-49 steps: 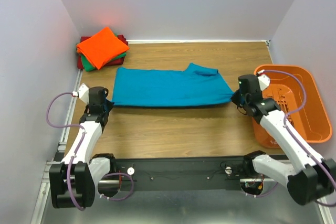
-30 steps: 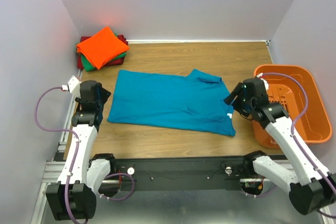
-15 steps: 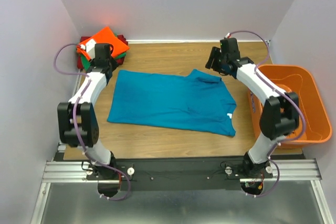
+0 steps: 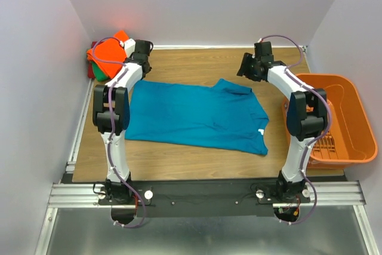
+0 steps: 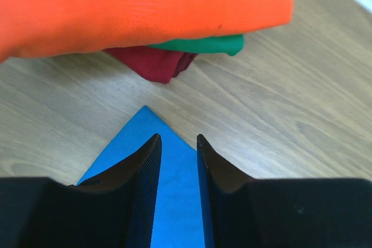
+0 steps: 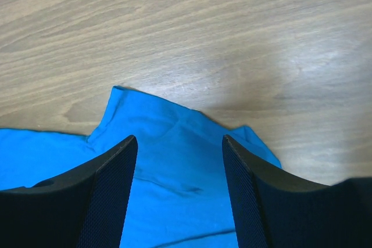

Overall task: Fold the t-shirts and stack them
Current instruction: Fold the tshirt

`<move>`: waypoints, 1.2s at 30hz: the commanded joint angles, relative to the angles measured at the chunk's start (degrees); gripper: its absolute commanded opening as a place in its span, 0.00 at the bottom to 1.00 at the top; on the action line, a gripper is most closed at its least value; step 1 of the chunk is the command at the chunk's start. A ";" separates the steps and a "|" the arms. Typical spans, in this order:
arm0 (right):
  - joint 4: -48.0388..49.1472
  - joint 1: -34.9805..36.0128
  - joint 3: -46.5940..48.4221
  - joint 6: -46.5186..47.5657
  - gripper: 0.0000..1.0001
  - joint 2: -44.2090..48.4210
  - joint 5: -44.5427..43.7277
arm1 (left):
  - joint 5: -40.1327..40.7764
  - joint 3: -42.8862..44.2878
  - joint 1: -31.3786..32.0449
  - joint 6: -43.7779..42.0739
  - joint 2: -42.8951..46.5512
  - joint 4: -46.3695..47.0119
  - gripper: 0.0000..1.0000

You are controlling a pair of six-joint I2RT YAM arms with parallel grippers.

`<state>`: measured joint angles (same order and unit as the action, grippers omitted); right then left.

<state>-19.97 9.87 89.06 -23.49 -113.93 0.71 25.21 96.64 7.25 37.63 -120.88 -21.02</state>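
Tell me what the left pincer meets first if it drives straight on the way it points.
Probably the corner of the teal-blue t-shirt, lying on the table between the fingertips of the left pincer. The folded stack sits farther on, past bare wood. Its height over the cloth is unclear.

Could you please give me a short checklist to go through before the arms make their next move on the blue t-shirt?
1. Left gripper over the far left corner of the teal-blue t-shirt: ok, the corner lies between its fingers.
2. Left jaws gripping cloth: not ok, a narrow gap shows and the cloth lies flat.
3. Right gripper over the far sleeve: ok, jaws wide open astride it.
4. Shirt spread flat: not ok, that sleeve is bunched.
5. Folded stack clear of the left gripper: ok, it lies apart from the blue corner.
6. Fingertips touching the cloth: cannot tell.
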 commanded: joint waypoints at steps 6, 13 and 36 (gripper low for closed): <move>1.60 -0.99 3.23 1.25 0.67 -5.51 3.15 | 6.69 6.72 0.05 1.48 -7.70 -8.07 0.38; 1.77 -1.17 4.02 1.95 0.67 -8.06 4.03 | 7.22 10.41 -0.13 1.48 -12.27 -10.27 0.38; 1.86 0.15 5.00 1.25 0.68 -14.57 10.28 | 3.00 1.54 -1.01 0.17 -5.60 -2.28 0.00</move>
<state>-17.65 8.14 95.42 -22.15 -127.09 8.38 28.73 99.94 6.70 38.11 -129.56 -25.54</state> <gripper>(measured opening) 0.689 0.004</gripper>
